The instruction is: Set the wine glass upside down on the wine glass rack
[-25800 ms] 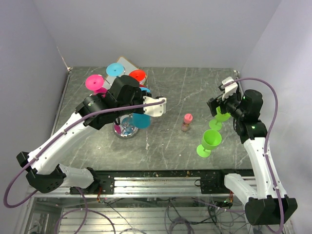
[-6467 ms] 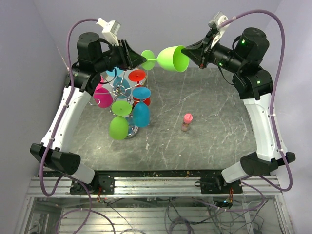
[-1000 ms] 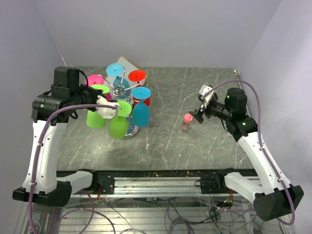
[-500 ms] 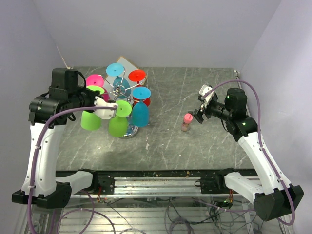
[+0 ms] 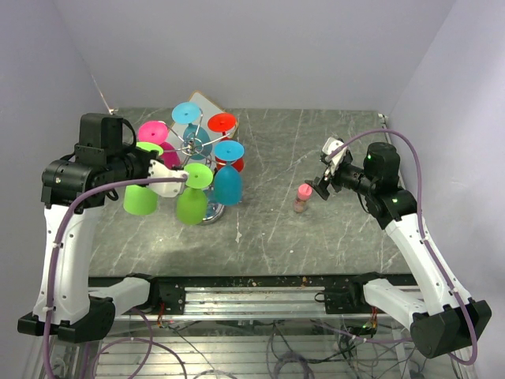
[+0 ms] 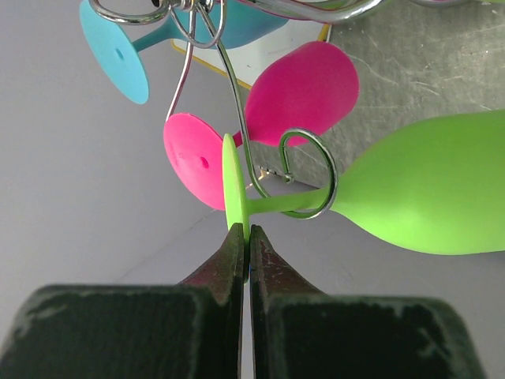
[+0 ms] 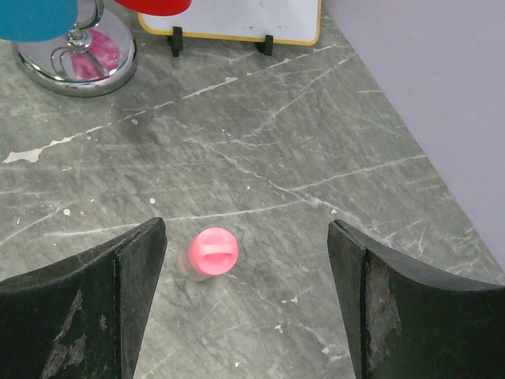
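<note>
Wine glass (image 5: pixel 140 198), the lime-green one, hangs bowl-down at the left side of the wine glass rack (image 7: pixel 102 63). On my left wrist feed its stem runs through one of the rack's curled wire hooks, with the round foot on the near side of the curl and the bowl on the far side. I can't tell whether the foot bears on the wire. My left gripper (image 6: pixel 245 237) is pinched tight on the rim of that foot, jaws almost together with only the thin green disc between them.

Just beside it a pink glass (image 6: pixel 304 91) and a light blue glass (image 6: pixel 118 51) hang from neighbouring hooks. From above I also see a second green glass (image 5: pixel 192 205), a darker blue glass (image 5: pixel 227 186) and a red foot (image 5: pixel 222 122) around the post. A white-faced board (image 7: pixel 237 16) stands behind the rack's shiny base.

Well apart, my right gripper (image 7: pixel 246 235) hovers with jaws wide and nothing in them, above a small pink-capped bottle (image 7: pixel 213 253) on the grey marbled table (image 5: pixel 316 142).
</note>
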`<action>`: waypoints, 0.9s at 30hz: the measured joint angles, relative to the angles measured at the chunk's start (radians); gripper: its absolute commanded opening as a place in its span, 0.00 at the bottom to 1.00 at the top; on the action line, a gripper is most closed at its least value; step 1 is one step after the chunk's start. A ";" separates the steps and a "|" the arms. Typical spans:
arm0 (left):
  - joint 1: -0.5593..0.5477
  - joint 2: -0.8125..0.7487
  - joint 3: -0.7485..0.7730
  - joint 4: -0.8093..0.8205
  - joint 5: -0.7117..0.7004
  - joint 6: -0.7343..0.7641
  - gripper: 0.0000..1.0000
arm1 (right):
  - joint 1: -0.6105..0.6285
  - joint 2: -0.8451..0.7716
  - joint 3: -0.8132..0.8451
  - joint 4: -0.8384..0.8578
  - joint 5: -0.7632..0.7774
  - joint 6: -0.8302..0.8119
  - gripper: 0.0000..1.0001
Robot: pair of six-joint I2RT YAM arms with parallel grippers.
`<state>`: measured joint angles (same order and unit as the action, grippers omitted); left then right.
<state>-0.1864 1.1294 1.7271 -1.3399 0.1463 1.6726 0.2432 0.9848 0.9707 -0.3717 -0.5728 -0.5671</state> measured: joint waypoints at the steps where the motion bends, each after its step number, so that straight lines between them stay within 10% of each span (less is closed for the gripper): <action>1: 0.000 0.000 0.001 -0.003 0.003 0.003 0.07 | 0.000 0.000 0.000 0.000 0.000 0.000 0.83; 27: 0.000 -0.002 0.011 -0.056 0.160 0.050 0.11 | 0.000 0.002 0.000 -0.001 0.000 -0.011 0.83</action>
<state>-0.1864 1.1278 1.7378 -1.3956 0.3065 1.7222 0.2432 0.9863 0.9703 -0.3725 -0.5728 -0.5777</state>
